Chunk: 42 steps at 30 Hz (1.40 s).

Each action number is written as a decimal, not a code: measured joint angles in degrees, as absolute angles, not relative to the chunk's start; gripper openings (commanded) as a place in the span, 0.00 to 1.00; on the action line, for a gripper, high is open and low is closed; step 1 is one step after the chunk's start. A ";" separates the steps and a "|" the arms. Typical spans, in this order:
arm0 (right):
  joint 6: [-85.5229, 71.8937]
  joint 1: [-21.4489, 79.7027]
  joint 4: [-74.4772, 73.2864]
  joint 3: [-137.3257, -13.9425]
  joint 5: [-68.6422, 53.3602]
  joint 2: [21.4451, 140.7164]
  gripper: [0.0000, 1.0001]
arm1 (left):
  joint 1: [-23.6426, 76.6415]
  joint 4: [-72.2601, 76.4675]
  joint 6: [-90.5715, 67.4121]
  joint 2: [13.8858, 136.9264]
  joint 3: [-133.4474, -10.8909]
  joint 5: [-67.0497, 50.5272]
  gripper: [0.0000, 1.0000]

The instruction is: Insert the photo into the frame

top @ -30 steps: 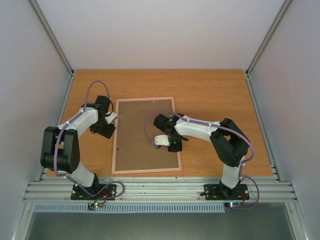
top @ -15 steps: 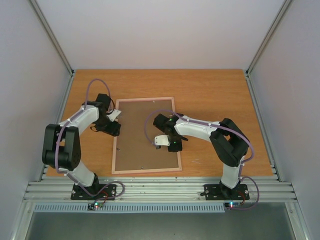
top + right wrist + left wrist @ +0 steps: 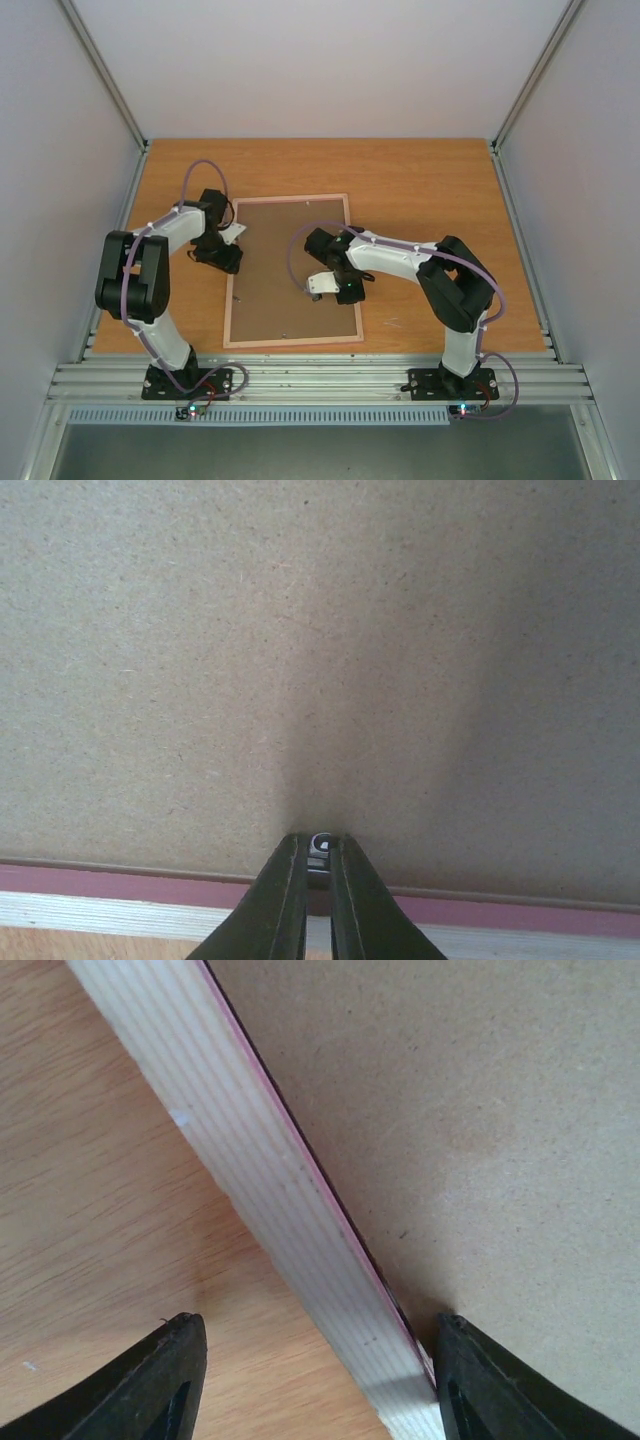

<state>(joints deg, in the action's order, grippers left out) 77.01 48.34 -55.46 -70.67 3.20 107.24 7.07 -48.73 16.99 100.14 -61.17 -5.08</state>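
Observation:
The frame (image 3: 290, 342), with a thin pale pink border, lies face down on the table with the brown backing board (image 3: 280, 270) set in it. The photo is hidden. My left gripper (image 3: 232, 262) is open and straddles the frame's left edge. In the left wrist view (image 3: 315, 1325), one finger is over the table and the other over the board (image 3: 480, 1110), with the frame's side (image 3: 250, 1170) between them. My right gripper (image 3: 350, 290) is at the frame's right edge. In the right wrist view (image 3: 318, 840) it is shut on a small metal tab (image 3: 320, 848) at the board's rim.
The wooden table (image 3: 430, 190) extends beyond the frame on all sides. Grey walls enclose the left, right and back. A metal rail (image 3: 320, 380) runs along the near edge by the arm bases.
My left arm has swung its gripper right, onto the frame's left edge, and its elbow has risen. The right arm has barely moved.

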 measured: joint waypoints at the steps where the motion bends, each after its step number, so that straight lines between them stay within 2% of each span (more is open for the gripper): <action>1: 77.38 48.36 -55.51 -70.78 3.49 107.31 0.11 | 7.11 -48.73 17.17 100.16 -61.19 -5.04 0.62; 12: 75.00 48.69 -58.24 -74.22 4.56 109.16 0.31 | 7.40 -48.60 18.02 101.78 -63.53 -4.91 0.61; 16: 70.70 47.16 -60.47 -78.06 3.20 109.19 0.35 | 7.53 -48.36 16.97 102.94 -65.14 -5.93 0.62; 20: 65.73 42.19 -62.43 -83.46 -0.78 108.97 0.47 | 7.64 -47.92 14.87 104.86 -68.05 -8.16 0.63; 23: 62.11 36.25 -63.48 -86.72 -5.19 107.48 0.55 | 7.73 -47.33 13.37 107.09 -71.48 -9.67 0.67; 27: 57.41 27.88 -64.73 -89.73 -12.36 103.77 0.69 | 7.90 -46.44 13.89 107.63 -75.37 -11.22 0.85; 30: 53.58 21.67 -64.34 -90.26 -17.47 99.94 0.80 | 9.76 -44.36 18.31 101.97 -73.87 -12.40 0.88; 34: 47.48 13.50 -61.78 -89.06 -23.75 94.26 0.90 | 16.60 -44.07 27.66 86.76 -66.81 -14.72 0.88; 38: 41.78 7.11 -58.92 -87.18 -28.56 90.37 0.93 | 25.41 -46.11 35.57 77.25 -60.82 -16.99 0.87; 42: 36.01 2.46 -56.93 -83.85 -34.20 89.06 0.93 | 36.16 -47.44 40.12 73.87 -54.52 -17.19 0.81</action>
<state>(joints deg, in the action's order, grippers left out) 36.01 2.46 -56.93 -83.85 -34.20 89.06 36.16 -47.44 40.12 73.87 -54.52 -17.19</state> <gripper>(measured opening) 0.928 0.851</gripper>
